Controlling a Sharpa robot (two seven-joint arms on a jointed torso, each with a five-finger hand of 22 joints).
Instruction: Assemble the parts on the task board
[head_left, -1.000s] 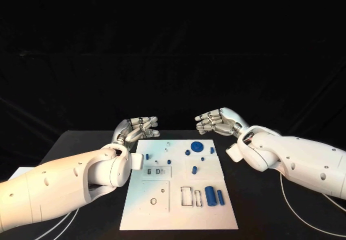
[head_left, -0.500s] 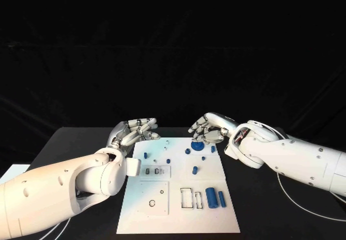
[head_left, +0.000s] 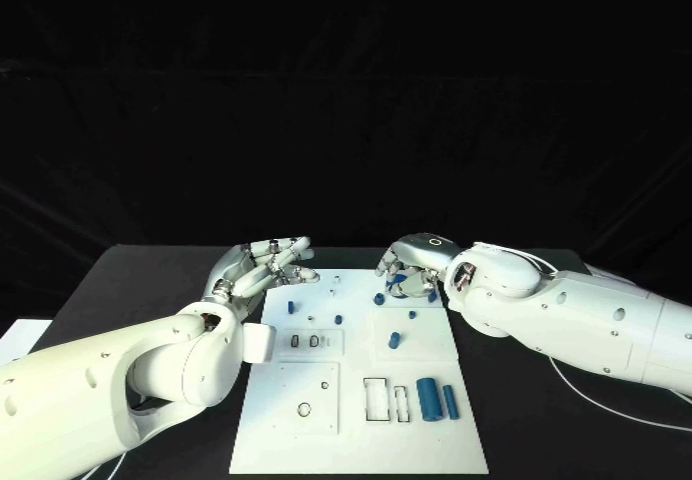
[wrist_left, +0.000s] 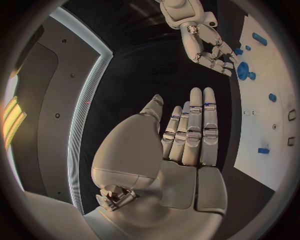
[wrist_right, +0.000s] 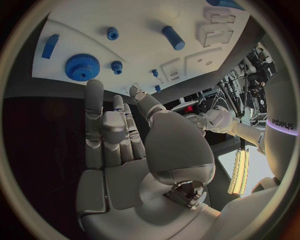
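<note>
**Inspector:** State of the right hand?

**Assistant:** The right hand (head_left: 407, 272) hangs over the far end of the task board (head_left: 361, 440), palm down, fingers partly curled, thumb apart. It holds nothing. In the right wrist view its fingertips (wrist_right: 94, 89) stop just short of the blue gear (wrist_right: 82, 66); no contact is visible.

**Inspector:** And the left hand?

**Assistant:** The left hand (head_left: 268, 264) sits off the board's far left corner, fingers extended and close together, nothing in its grasp. The left wrist view confirms the flat, empty palm.

**Inspector:** Location of the parts?

**Assistant:** All are lying on the board. Beside the gear, just ahead of the right hand's fingers, stands a small blue peg (wrist_right: 117, 66). Nearer the robot than both hands lie a large blue cylinder (head_left: 427, 398) and a slimmer blue bar (head_left: 450, 402), side by side, next to a rectangular slot (head_left: 374, 398).
</note>
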